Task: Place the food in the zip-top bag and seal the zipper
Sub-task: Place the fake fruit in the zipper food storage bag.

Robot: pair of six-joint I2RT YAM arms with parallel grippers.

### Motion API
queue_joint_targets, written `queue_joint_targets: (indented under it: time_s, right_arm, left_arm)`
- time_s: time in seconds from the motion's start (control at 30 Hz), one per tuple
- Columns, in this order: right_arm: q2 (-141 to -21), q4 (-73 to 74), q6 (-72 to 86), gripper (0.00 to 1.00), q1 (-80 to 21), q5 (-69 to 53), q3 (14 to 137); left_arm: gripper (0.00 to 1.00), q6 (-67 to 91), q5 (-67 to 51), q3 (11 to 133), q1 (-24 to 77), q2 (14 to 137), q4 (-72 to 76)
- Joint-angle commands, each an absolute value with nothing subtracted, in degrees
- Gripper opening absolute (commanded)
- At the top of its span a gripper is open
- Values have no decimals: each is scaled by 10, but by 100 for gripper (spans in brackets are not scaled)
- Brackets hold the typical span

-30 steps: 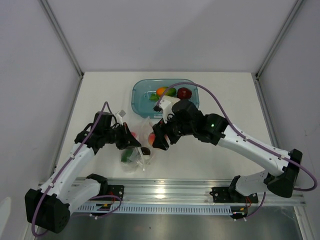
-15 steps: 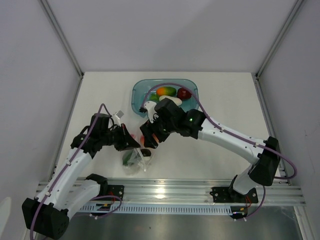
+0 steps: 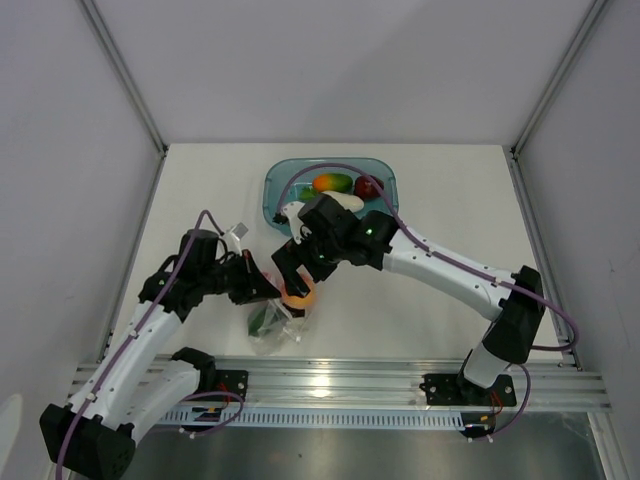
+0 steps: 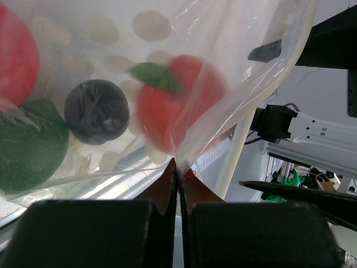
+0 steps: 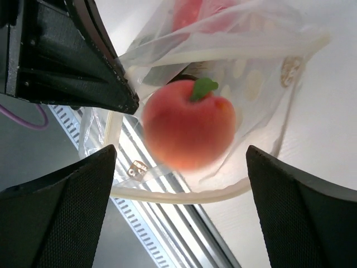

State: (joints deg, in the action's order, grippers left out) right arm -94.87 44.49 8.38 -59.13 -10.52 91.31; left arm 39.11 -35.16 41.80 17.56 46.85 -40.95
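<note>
My fingers (image 5: 56, 223) stand wide apart, dark pads at the bottom corners, touching nothing. Between them sits a blurred peach fruit (image 5: 188, 124) with a green leaf, over the mouth of the clear zip-top bag (image 5: 262, 61). The pale zipper strip (image 5: 184, 196) curves below it. A red fruit (image 5: 189, 14) shows through the plastic at the top. The left arm's fingers (image 5: 83, 61) fill the upper left corner, tip at the bag's edge. White worktop (image 5: 323, 139) lies to the right.

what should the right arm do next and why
Probably lift the open right end effector off the clear crinkly plastic bag toward the teal translucent tub: the peach toy fruit sits free at the bag's mouth, the left end effector pinches the bag's edge, and more fruit lies in the tub.
</note>
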Motion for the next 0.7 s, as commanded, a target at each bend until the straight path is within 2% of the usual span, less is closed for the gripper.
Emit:
queue_joint_targets:
  time_s: [0.0,0.17,0.27,0.37,0.67]
  right_arm:
    - [-952,520,93,99,-595,-84,975]
    - [-948,600,102,99,-594,-40,1017]
    - [-935,600,126,100,-591,0,1027]
    - [-920,575,180,99,-573,44,1015]
    - [-870,432,360,100,-449,7,936]
  left_arm:
    - [0,404,-347,423,186,453,-402]
    - [1,410,-330,424,189,439,-407]
    - [0,408,-323,424,198,438,-417]
    - [1,411,-323,402,205,431,-421]
    - [1,376,-276,374,208,410,-434]
